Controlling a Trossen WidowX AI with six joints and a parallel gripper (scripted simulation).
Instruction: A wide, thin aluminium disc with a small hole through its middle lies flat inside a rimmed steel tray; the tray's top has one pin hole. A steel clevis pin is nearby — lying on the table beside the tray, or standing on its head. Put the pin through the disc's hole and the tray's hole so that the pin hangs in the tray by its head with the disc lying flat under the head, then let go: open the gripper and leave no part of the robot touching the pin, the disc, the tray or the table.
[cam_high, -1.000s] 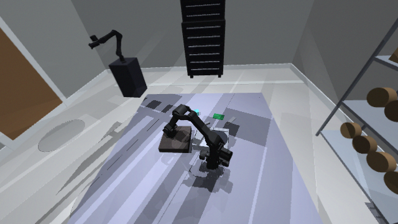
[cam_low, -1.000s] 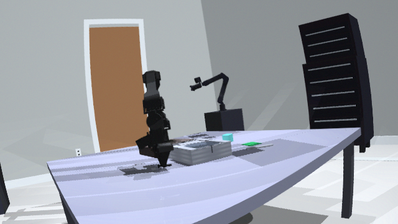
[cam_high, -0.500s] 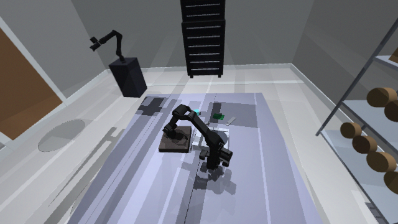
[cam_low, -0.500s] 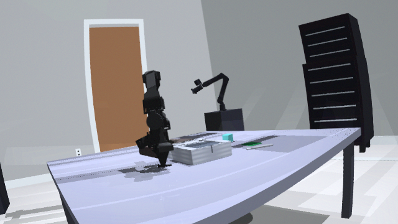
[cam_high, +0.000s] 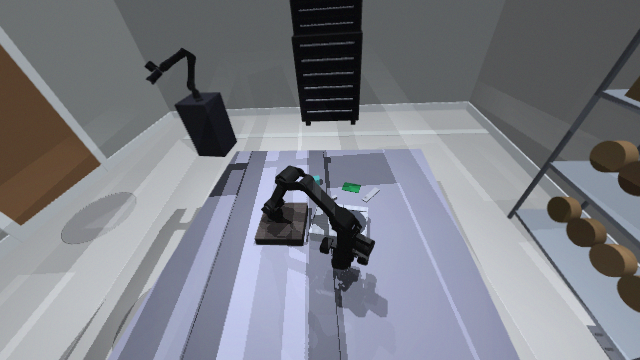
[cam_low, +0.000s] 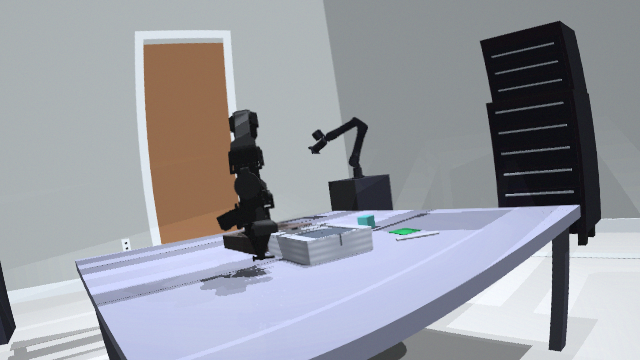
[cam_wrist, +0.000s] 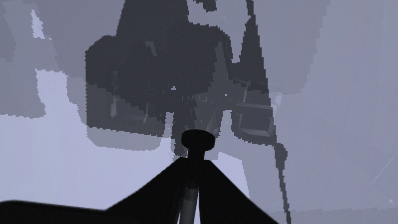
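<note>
- Desk (cam_high: 410, 300) (cam_low: 350, 300) (cam_wrist: 340, 165), pale lilac, carries everything below; its near end is cut off in the top view.
- Black arm (cam_high: 320, 197) (cam_low: 247, 160) reaches beyond the tray; in the top view it covers part of the tray and its own fingertips.
- Steel tray (cam_high: 318, 229) (cam_low: 330, 250) sits just beside the arm's lower end, partly hidden; its pin hole cannot be made out.
- Disc (cam_high: 361, 218) (cam_low: 322, 233), grey, is in the tray, its outline partly covered; its middle hole is not discernible.
- Fingers (cam_low: 262, 257) point down, outside the tray, pinching the pin's shank.
- Clevis pin (cam_wrist: 198, 140) is between them, off the tray, its dark round head showing past the tips. Part of the shank is covered, and whether the head touches the desk, I cannot tell.
- Green piece (cam_high: 351, 187) (cam_low: 405, 231) lies beyond the tray, near a thin pale strip (cam_high: 371, 194) (cam_low: 417, 235).
</note>
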